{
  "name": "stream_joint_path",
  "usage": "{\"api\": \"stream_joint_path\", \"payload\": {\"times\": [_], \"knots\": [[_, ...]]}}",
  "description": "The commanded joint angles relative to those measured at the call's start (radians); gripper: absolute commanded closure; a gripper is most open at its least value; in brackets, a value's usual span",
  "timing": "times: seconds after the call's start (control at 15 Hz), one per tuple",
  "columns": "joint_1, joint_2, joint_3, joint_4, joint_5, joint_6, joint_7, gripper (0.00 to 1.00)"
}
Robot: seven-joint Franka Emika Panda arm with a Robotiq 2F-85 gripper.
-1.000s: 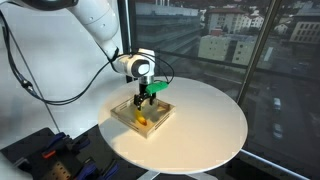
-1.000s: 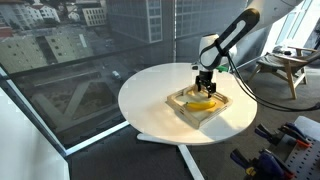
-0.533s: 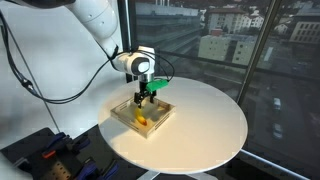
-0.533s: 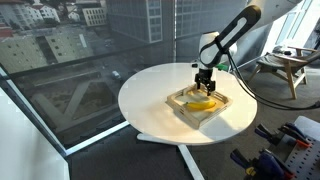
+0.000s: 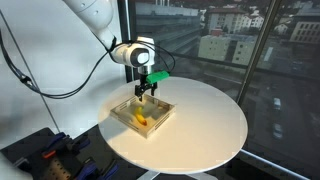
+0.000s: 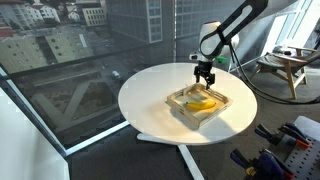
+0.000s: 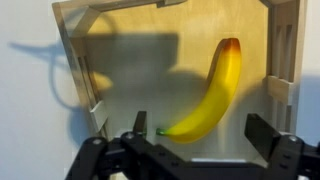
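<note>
Round white table (image 5: 205, 125) by a glass wall (image 5: 250, 40), city blocks beyond. White arm (image 5: 95, 20) comes in over the table edge, with a black cable (image 5: 25, 75) looping off it.

Shallow wooden tray (image 5: 163, 112) sits flat on the table, toward the edge on the arm's side, well apart from the far edge. It shows in both exterior views (image 6: 180, 108). Banana (image 5: 142, 120) lies inside on the tray floor. In the wrist view the banana (image 7: 208, 90) is curved, brown tip toward one tray wall (image 7: 70, 40), stem end down by the fingers.

End effector (image 5: 147, 93) hangs above the tray, clear of the banana, jaws wide and holding nothing. Same from the opposite side (image 6: 206, 82). The tray walls are the only thing near its path.

Chair (image 6: 285, 65) stands off the table. Clamps with blue and orange handles sit low beside the table.

Wrist view cuts off the end effector (image 7: 200, 140) body and part of the tray. Banana is a small yellow patch in the exterior views.
</note>
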Motion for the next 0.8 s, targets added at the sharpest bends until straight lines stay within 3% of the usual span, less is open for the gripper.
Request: {"api": "stream_joint_path", "payload": {"times": [0.0, 0.73], "knots": [[0.000, -0.073, 0.005, -0.041, 0.023, -0.038, 0.024, 0.00], [0.038, -0.190, -0.008, -0.135, 0.078, -0.046, 0.329, 0.00]]}}
